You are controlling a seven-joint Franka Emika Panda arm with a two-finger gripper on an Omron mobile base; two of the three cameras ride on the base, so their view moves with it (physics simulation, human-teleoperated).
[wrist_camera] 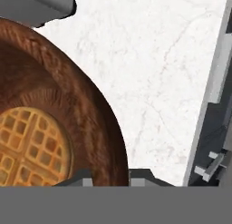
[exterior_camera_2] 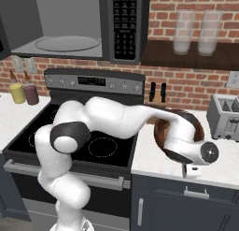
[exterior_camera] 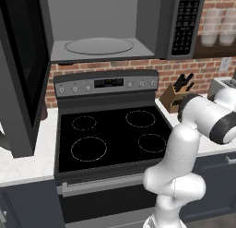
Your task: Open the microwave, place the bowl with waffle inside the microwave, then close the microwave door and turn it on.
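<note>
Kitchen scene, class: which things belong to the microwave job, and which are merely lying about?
Job:
microwave, door open
turntable
bowl
waffle
gripper astride the bowl's rim

Lying about:
stove
knife block
toaster
two condiment bottles
glasses

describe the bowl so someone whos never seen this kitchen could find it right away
Start at the black-topped stove and move to the white marble counter beside it, the side with the toaster. The bowl sits there, partly hidden behind the robot's hand. It is the one round, reddish-brown, wood-grained thing on that counter, and it holds a golden waffle.
</note>
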